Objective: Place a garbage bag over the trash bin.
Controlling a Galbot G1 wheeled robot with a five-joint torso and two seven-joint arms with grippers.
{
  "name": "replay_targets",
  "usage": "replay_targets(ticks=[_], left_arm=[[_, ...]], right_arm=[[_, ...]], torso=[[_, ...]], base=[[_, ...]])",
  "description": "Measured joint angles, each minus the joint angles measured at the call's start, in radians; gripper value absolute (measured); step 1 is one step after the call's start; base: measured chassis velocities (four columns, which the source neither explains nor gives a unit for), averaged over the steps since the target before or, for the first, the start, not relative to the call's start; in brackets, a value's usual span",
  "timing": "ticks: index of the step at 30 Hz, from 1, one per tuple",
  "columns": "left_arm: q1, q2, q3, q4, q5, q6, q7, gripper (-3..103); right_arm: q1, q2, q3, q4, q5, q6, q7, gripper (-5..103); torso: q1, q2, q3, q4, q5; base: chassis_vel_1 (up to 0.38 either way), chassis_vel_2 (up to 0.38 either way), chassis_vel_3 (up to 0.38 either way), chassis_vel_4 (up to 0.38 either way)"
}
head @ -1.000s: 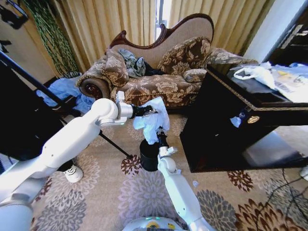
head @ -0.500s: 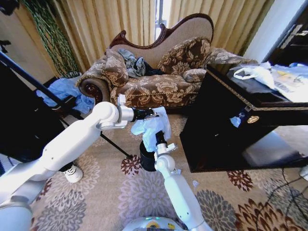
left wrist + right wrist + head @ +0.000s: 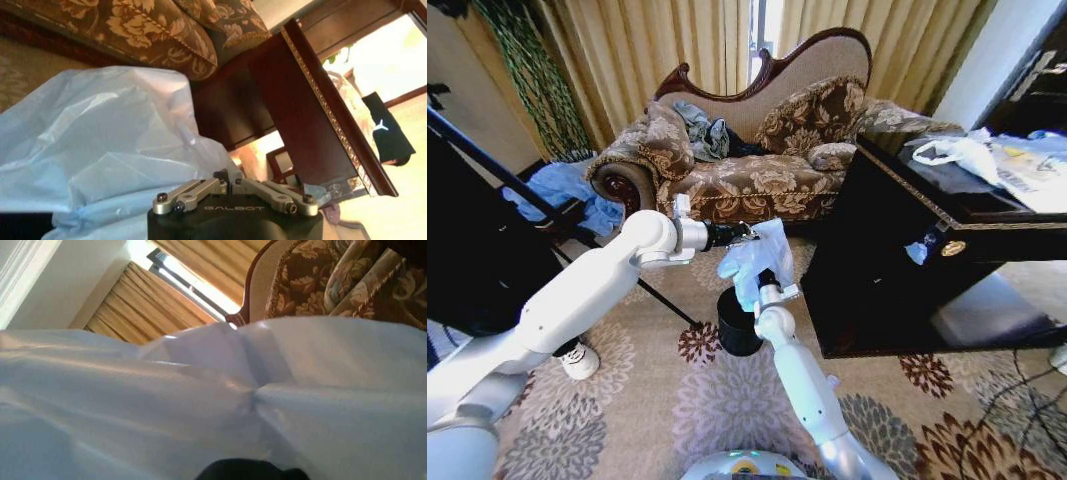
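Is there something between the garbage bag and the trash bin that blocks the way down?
Nothing visible does. The garbage bag hangs above the trash bin, held up by the left gripper and the right gripper. The right arm rises beside the bin's rim, but no separate thing lies between bag and bin.

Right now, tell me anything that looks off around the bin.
The garbage bag hangs bunched in the air between the left gripper and right gripper, above the trash bin, whose mouth is uncovered.
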Motion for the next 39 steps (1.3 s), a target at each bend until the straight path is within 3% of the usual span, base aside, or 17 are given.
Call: replay_targets(ticks=[25,33,39], left_arm=[[-0.018,0.009,0.027,0.011,-0.008,0.013,0.036,0],[-0.018,0.005,0.023,-0.003,-0.009,0.008,0.038,0],[0.014,0.019,-0.013,-0.035,-0.015,-0.014,0.035,0]], right_arm=[[0.062,0.0,-0.027,-0.008,0.189,-0.064,-0.054,0],[0.107,0.0,-0.021,-0.071,0.191,-0.054,-0.06,0],[0.132,0.0,0.001,-0.143,0.116,0.003,-0.033,0]], torso=[[0.0,0.0,0.0,-0.0001,0.0],[0.0,0.0,0.0,-0.0001,0.0],[0.0,0.0,0.0,-0.0001,0.0]], base=[[0.0,0.0,0.0,0.0],[0.0,0.0,0.0,0.0],[0.0,0.0,0.0,0.0]])
